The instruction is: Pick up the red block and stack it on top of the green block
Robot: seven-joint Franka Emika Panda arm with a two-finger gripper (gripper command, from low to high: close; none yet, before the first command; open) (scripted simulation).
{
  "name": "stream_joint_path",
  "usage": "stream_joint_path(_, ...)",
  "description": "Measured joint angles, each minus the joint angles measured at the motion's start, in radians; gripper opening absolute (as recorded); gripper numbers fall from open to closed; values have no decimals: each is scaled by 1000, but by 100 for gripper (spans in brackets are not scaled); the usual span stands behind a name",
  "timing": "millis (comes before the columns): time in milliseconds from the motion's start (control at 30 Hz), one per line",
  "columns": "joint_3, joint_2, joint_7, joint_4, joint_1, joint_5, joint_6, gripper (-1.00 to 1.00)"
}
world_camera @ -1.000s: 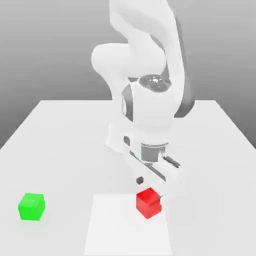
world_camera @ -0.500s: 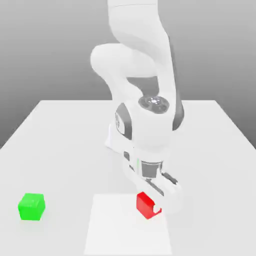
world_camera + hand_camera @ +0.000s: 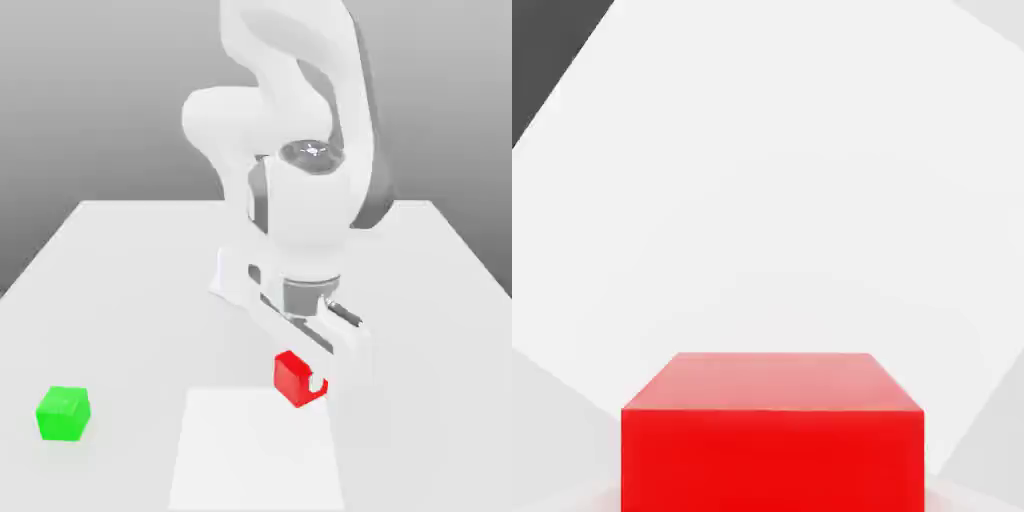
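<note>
- Red block [image 3: 293, 380] now gripped by the gripper [image 3: 315, 385] and raised off the white square [image 3: 255, 450], where it sat a moment earlier.
- Grasp phase apparently done (hold looks firm).
- Green block [image 3: 63, 414] unmoved, near left; carry leftward next, keeping height.

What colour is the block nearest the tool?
Plain red; shows best in the hand view.
</note>
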State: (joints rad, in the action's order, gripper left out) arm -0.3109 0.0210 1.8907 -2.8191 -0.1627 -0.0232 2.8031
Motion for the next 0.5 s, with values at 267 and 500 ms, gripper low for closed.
stream_joint_path(267,157,-24,-25,129,-299,-8,-103,-100)
stream_joint_path(500,268,-95,-15,235,-508,28,-143,-100)
